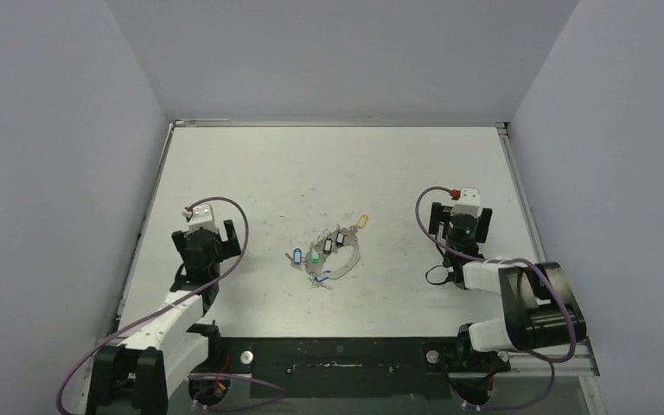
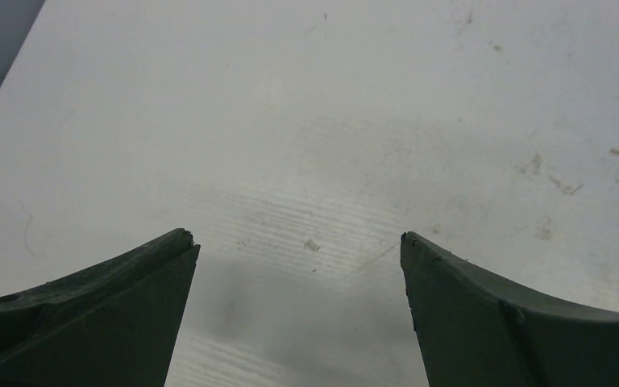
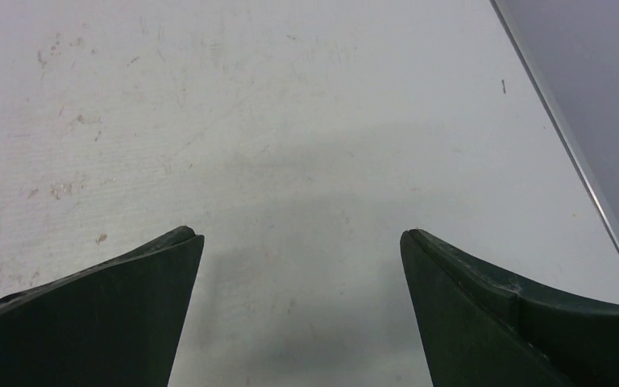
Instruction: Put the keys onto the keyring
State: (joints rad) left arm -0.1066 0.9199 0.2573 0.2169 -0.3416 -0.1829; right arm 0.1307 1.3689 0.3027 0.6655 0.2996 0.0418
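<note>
Keys (image 1: 328, 251) and keyring (image 1: 352, 262) lie between left claw (image 2: 298, 239) and right claw (image 3: 302, 235) — both spread wide (and empty).

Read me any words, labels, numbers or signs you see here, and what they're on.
No readable text anywhere.
keys: tags too small to tell if anything is written on them.
table: only scuffs, no writing.

scuffed white table (image 1: 251, 164), grey walls (image 1: 52, 130)
</note>
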